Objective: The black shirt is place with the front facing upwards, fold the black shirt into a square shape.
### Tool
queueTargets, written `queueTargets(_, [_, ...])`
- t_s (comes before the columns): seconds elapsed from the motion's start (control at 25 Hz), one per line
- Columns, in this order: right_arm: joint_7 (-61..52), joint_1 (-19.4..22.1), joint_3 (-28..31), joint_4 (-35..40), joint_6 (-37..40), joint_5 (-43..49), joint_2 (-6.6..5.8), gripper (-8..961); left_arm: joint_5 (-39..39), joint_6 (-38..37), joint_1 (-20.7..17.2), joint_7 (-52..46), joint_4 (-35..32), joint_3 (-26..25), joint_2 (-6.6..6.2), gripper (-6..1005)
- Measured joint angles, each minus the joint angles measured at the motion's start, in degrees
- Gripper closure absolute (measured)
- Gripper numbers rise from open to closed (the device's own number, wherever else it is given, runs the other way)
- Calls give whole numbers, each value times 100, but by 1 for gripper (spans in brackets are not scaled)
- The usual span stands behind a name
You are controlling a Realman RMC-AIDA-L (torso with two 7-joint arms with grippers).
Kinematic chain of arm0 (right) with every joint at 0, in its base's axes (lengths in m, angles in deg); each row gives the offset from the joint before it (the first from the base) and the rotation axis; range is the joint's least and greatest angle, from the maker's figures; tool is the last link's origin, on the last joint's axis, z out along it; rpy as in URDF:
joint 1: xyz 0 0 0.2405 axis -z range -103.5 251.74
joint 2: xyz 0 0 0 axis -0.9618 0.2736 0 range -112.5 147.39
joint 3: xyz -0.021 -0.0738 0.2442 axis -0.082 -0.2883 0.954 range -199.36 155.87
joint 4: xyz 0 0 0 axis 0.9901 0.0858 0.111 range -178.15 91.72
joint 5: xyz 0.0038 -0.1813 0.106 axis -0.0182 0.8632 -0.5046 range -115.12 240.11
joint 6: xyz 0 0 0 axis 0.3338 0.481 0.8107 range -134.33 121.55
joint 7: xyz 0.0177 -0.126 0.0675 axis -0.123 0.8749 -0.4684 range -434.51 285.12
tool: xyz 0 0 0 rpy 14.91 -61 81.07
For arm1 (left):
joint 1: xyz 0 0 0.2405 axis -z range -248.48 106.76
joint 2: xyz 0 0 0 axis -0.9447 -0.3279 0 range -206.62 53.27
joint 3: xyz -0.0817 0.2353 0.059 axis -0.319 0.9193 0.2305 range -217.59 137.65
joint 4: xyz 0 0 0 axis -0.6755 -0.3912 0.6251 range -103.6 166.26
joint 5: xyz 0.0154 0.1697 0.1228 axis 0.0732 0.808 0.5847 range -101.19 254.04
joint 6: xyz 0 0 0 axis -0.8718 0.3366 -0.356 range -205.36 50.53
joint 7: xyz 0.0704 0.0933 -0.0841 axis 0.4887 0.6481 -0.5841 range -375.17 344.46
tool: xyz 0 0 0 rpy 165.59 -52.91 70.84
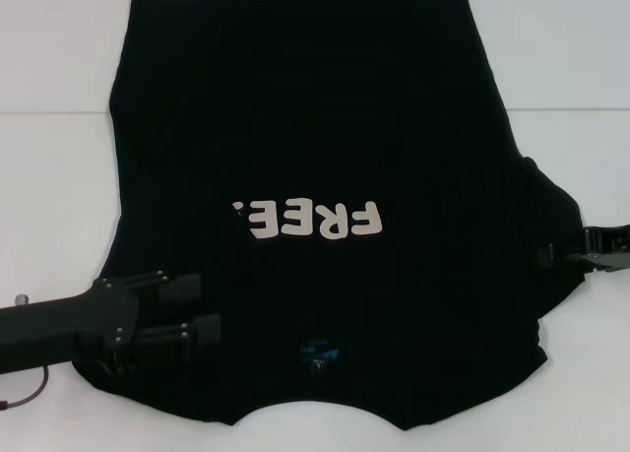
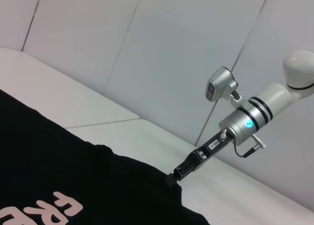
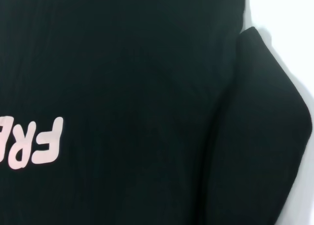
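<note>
The black shirt (image 1: 325, 147) lies flat on the white table with its white letters (image 1: 320, 219) facing up and a small blue neck label (image 1: 320, 352) near the front edge. Its left side is folded inward, covering the end of the lettering. My left gripper (image 1: 195, 309) reaches in over the shirt's near left corner, its two fingers (image 1: 177, 287) spread open with nothing between them. My right gripper (image 1: 581, 250) is at the right sleeve's tip (image 1: 551, 245). In the left wrist view the right gripper (image 2: 172, 178) is closing on the shirt's edge (image 2: 157, 173), which peaks there.
White tabletop (image 1: 59, 176) surrounds the shirt on the left, the far side and the right. A thin red cable (image 1: 25, 398) hangs under the left arm near the front left edge. Pale wall panels (image 2: 162, 48) stand beyond the table.
</note>
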Motion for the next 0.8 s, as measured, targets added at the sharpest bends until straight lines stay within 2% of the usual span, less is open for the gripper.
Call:
queueTargets(0.12, [9, 2, -1, 1, -3, 0, -1, 313, 0, -6, 2, 0, 0, 0, 0, 242])
queueTargets(0.56, [12, -24, -251, -5, -54, 1, 3, 561, 0, -11, -1, -8, 0, -14, 0, 247])
queueTargets(0.8, [-16, -32, -336, 2, -92, -7, 10, 834, 0, -14, 5, -10, 0, -13, -7, 247])
